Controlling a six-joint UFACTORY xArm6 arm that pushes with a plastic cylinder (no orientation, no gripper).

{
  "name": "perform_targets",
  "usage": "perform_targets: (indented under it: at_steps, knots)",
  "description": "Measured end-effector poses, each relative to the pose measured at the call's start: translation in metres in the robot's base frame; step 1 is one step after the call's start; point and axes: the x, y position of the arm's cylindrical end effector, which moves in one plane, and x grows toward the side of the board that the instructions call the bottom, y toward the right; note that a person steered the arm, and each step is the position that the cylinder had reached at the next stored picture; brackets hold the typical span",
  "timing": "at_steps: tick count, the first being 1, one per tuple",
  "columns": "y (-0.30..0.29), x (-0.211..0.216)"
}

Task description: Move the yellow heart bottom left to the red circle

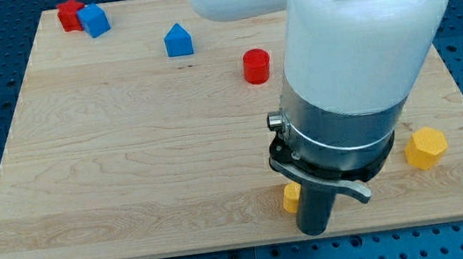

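The red circle point(256, 65) is a short red cylinder standing a little right of the board's middle, toward the view's top. A small yellow block point(291, 197), mostly hidden behind the arm, sits near the board's bottom edge; its shape cannot be made out. The arm's white and grey body fills the view's right. The dark rod comes down right beside the yellow block, on its right. My tip point(315, 231) is at the board's bottom edge, touching or nearly touching that block.
A yellow hexagon block point(426, 147) lies at the view's right. A blue house-shaped block point(178, 40) sits at top centre. A red block point(69, 14) and a blue block point(94, 21) touch at the top left corner of the wooden board point(129, 160).
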Motion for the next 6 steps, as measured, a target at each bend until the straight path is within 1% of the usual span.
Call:
perform_targets:
  at_steps: [3,5,6]
  knots:
    - [-0.006,-0.015]
    - [0.012,-0.016]
    - [-0.013,-0.023]
